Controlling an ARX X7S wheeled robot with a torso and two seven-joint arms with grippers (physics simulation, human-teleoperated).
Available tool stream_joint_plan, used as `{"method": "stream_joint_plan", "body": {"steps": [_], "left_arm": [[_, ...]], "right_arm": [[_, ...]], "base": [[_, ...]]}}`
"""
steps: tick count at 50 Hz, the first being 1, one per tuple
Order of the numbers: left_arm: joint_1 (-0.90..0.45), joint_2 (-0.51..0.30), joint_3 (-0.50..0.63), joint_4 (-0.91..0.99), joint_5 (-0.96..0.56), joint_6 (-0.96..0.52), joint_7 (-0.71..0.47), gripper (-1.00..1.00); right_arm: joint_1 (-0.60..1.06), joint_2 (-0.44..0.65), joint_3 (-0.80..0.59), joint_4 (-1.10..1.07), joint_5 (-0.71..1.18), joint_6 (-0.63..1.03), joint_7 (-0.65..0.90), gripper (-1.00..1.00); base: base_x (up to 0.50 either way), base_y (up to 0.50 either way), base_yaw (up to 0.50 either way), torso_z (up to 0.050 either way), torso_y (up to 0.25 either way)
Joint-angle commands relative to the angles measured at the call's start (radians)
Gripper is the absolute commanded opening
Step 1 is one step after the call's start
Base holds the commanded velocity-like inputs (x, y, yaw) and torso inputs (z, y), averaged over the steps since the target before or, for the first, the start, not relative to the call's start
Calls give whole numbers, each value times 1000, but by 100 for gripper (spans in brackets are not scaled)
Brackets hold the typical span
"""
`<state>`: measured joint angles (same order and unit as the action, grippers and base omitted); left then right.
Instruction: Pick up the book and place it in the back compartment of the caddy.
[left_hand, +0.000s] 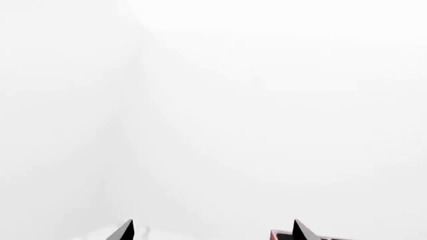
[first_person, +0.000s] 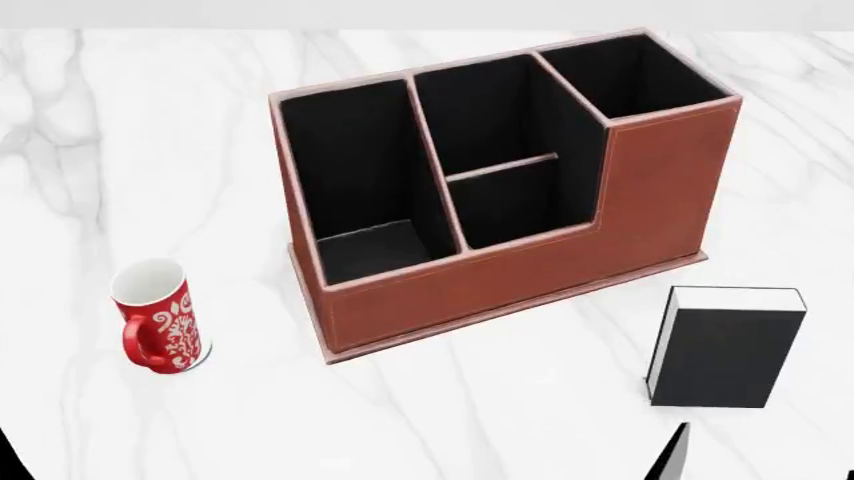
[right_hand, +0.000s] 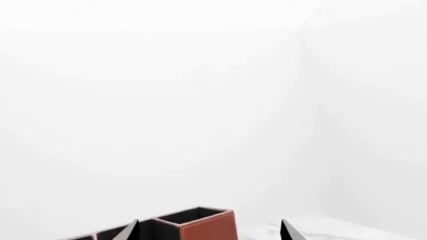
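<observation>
We see the book (first_person: 725, 347) upright at lower right on the worktop (first_person: 534, 400), apart from the caddy (first_person: 534, 270); both grippers' fingers (right_hand: 288, 231) spread.

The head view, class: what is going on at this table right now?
Nothing is held yet. The thick black-covered book stands untouched on the white marble table, apart from the reddish-brown leather-look caddy. Every caddy cell looks empty, including the small middle back compartment. The right claw is open, near the book. A red patterned mug stands left.
</observation>
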<state>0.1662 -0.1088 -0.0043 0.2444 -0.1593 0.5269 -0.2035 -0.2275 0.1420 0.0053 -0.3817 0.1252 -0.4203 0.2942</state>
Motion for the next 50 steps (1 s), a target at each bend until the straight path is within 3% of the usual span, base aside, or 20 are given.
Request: {"method": "stream_joint_plan", "body": {"steps": [1, 50], "left_arm": [[0, -12, 2, 2, -13, 8, -23, 100], [-10, -54, 37, -11, -44, 22, -66, 100]], "right_arm": [[1, 8, 4, 10, 33, -40, 12, 100], [-6, 41, -22, 16, 54, -51, 51, 100]], "base": [[0, 0, 0, 0, 0], [0, -84, 0, 0, 0]]}}
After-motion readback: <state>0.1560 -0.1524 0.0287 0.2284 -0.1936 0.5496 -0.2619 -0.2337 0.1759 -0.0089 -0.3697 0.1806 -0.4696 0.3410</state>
